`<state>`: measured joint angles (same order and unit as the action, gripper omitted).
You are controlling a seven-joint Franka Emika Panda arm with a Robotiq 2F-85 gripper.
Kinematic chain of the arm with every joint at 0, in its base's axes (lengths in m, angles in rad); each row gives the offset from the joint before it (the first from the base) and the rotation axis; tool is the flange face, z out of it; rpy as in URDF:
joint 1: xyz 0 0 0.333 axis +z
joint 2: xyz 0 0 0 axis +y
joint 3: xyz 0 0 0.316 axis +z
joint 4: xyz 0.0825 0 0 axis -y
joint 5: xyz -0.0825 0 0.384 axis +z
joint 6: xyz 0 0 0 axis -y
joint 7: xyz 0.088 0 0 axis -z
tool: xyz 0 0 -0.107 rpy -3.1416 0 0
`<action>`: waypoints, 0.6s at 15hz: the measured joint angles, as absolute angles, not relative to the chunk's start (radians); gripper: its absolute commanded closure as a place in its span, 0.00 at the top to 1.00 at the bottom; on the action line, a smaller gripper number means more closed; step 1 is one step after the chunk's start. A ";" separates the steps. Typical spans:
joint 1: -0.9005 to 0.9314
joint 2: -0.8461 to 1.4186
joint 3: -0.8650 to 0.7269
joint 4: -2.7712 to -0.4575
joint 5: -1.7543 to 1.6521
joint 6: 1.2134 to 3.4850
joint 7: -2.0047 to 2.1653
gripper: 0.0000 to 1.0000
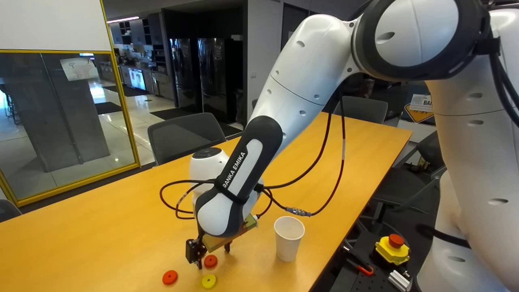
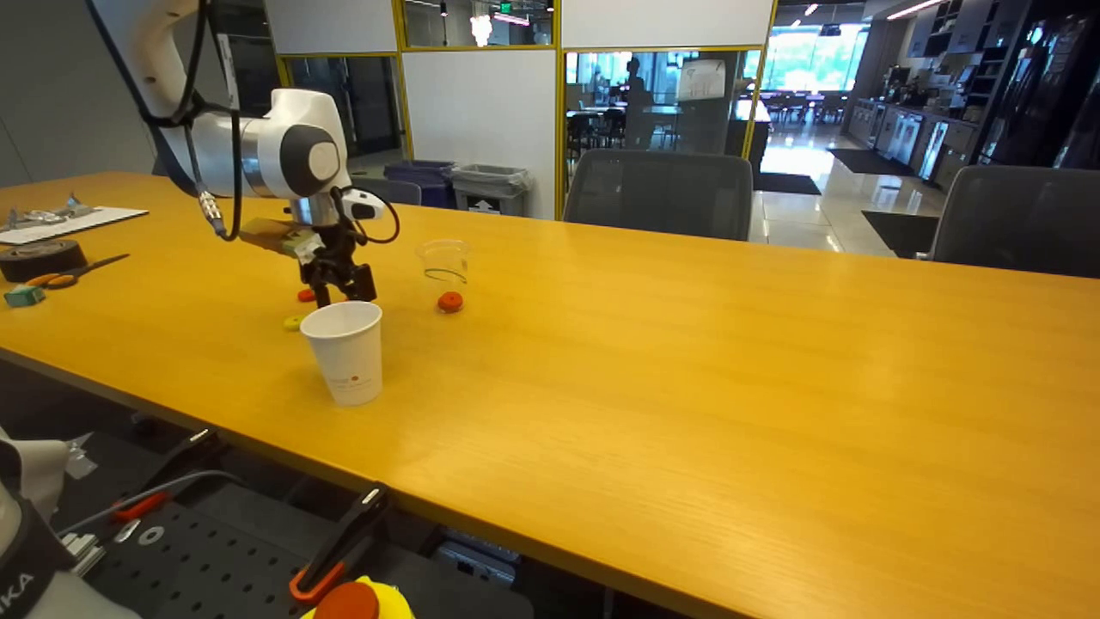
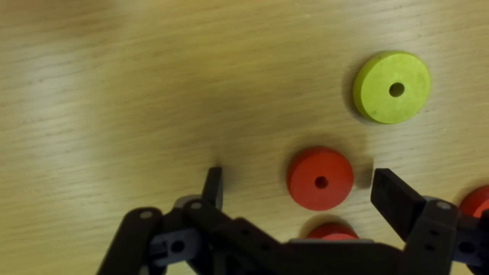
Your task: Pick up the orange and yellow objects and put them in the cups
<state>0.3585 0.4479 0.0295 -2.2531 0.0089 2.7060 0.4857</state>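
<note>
In the wrist view my gripper (image 3: 298, 169) is open over the table, its fingers on either side of a red-orange disc (image 3: 320, 178) and touching neither edge; the disc lies closer to the right finger. A second red disc (image 3: 332, 233) is partly covered by the gripper body, and another red disc (image 3: 473, 202) is cut off at the right. Further up lies the yellow disc (image 3: 393, 88). The white cup (image 1: 288, 239) stands upright on the table. In an exterior view the clear cup (image 2: 444, 258) stands beyond the gripper (image 2: 345, 297), with a red disc (image 2: 450, 302) apparently inside at its bottom.
The table's edge (image 2: 258, 447) runs close by the white cup. Scissors (image 2: 73, 273), a dark tape roll (image 2: 41, 260) and a small green block (image 2: 24, 296) lie at one end. A yellow box with a red button (image 1: 392, 249) sits off the table. Chairs (image 1: 186, 136) stand around it.
</note>
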 measured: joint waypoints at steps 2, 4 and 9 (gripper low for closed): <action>0.366 0.450 0.029 -2.257 0.008 2.705 0.490 1.00; 0.370 0.451 0.029 -2.259 0.008 2.704 0.493 1.00; 0.371 0.451 0.024 -2.258 0.008 2.705 0.495 0.98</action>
